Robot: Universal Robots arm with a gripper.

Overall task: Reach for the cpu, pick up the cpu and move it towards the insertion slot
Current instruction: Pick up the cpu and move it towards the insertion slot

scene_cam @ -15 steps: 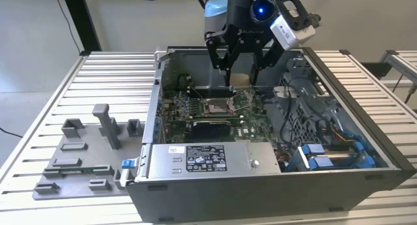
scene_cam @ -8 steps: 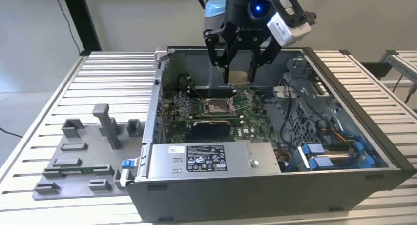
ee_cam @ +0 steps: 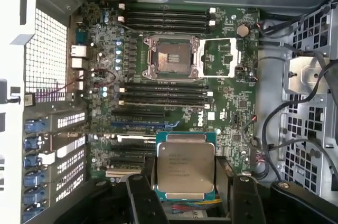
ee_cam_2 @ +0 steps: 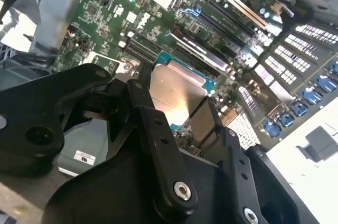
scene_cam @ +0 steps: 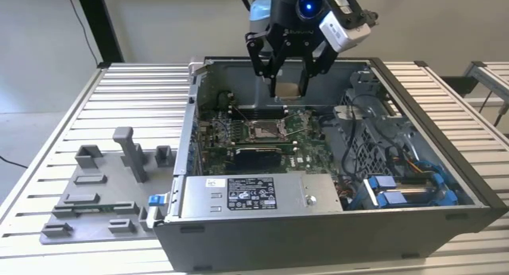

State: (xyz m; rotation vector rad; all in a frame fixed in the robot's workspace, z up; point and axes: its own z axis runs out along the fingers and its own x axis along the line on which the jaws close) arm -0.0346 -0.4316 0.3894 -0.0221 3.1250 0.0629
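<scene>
A slatted metal table (scene_cam: 135, 96) stands before a pale wall in the exterior view, bearing an open computer case (scene_cam: 334, 227) with its green motherboard (scene_cam: 263, 138) exposed. At the exterior view's left, grey fixture blocks (scene_cam: 111, 179) sit on the table beside the case. The gripper (scene_cam: 288, 87) hangs above the case's far side, its fingers closed on the cpu (scene_cam: 288, 89), held in the air away from the insertion slot (scene_cam: 265, 130).

In the second wrist view, black fingers (ee_cam_2: 142, 102) clamp the cpu (ee_cam_2: 174, 89) by its edges, its silvery face tilted over the motherboard (ee_cam_2: 169, 2).

In the first wrist view, the cpu (ee_cam: 186, 167) sits between the fingers (ee_cam: 142, 192), well apart from the insertion slot (ee_cam: 171, 57), whose frame stands open between rows of memory slots (ee_cam: 163, 94). Cables (ee_cam: 274, 123) run beside the board.
</scene>
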